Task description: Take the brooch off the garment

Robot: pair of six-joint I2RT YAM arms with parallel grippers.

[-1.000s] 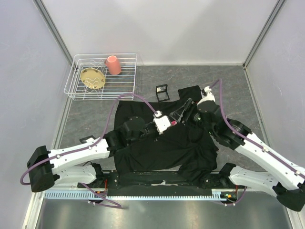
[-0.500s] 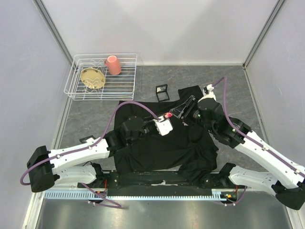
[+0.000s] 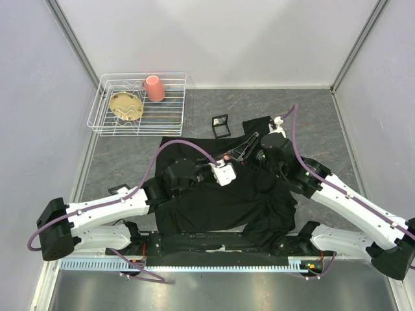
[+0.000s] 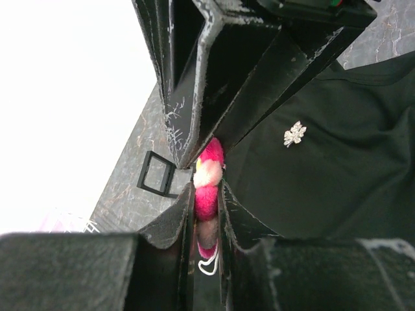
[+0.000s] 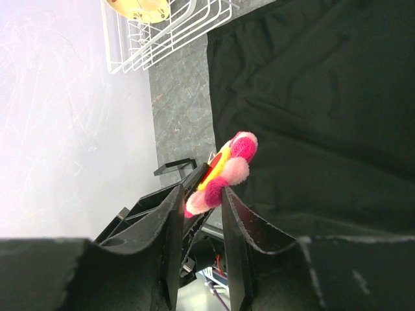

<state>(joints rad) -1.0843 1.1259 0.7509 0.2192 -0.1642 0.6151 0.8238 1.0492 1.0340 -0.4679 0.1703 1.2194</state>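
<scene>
The brooch [image 4: 209, 176] is a pink-and-white pompom flower with a yellow and red centre. It is off the cloth, held above the garment [image 3: 227, 207], a large black shirt spread on the table. My left gripper [image 4: 207, 194] is shut on the flower's lower part. My right gripper [image 5: 202, 194] comes from the opposite side and its two fingers are closing around the flower's [image 5: 227, 172] upper petals. In the top view the two grippers, left [image 3: 228, 159] and right [image 3: 240, 153], meet tip to tip over the shirt's upper middle.
A small silver leaf pin [image 4: 295, 133] sits on the shirt. A black square frame [image 3: 220, 125] lies on the grey table behind the shirt. A white wire rack [image 3: 104, 123] at the back left holds a pink cup [image 3: 154, 88] and a tan dish [image 3: 126, 105].
My left gripper still holds the flower off the shirt. My right gripper has swung left to meet it and is now closing its fingers around the flower.
</scene>
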